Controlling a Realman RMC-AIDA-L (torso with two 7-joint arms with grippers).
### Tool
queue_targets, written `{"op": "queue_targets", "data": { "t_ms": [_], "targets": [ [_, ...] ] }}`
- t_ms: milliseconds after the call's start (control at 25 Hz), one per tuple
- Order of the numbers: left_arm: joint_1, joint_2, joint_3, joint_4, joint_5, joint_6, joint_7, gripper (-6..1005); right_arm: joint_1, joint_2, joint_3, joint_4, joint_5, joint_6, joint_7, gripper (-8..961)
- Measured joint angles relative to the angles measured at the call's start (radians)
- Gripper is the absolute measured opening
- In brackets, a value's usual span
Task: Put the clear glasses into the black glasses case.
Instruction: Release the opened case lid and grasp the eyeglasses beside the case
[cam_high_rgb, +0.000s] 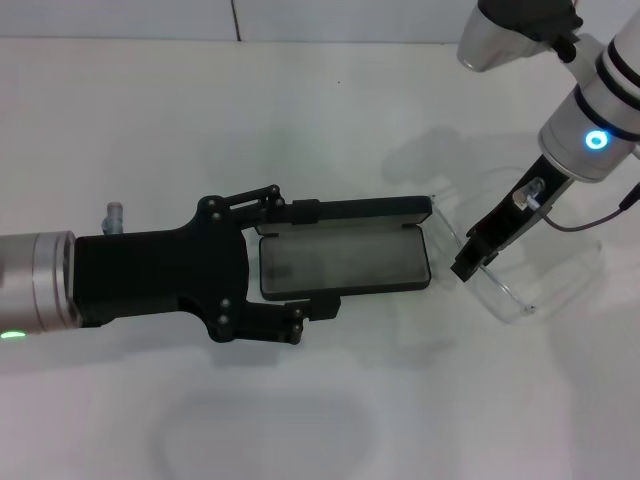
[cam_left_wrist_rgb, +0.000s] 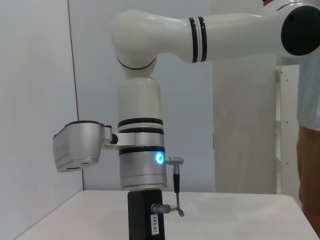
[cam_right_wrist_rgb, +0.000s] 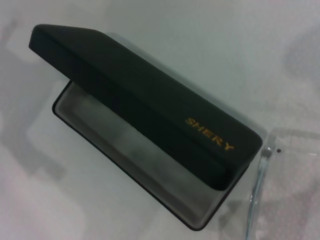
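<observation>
Left gripper spread open, fingers in the air well above the 9 o'clock end of the black glasses case. Right gripper just beyond the 3 o'clock end of the case, closing on the clear glasses, resting on the white table. Case standing open, lid propped along the 12 o'clock side, grey lining exposed; orange "SHERY" lettering legible in the right wrist view.
</observation>
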Motion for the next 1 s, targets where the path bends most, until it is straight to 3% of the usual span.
{"op": "queue_targets", "data": {
  "t_ms": [240, 880, 1000],
  "targets": [
    [0.0, 0.0, 0.0, 0.0, 0.0, 0.0, 0.001, 839, -0.001, -0.001, 0.0, 0.0, 0.002, 0.005, 0.0, 346],
    [0.0, -0.002, 0.0, 0.0, 0.0, 0.006, 0.002, 831, -0.006, -0.001, -0.063, -0.004, 0.02, 0.012, -0.04, 301],
    [0.003, -0.002, 0.0, 0.0, 0.0, 0.006, 0.002, 830, -0.008, -0.003, -0.063, -0.004, 0.028, 0.012, -0.044, 235]
  ]
}}
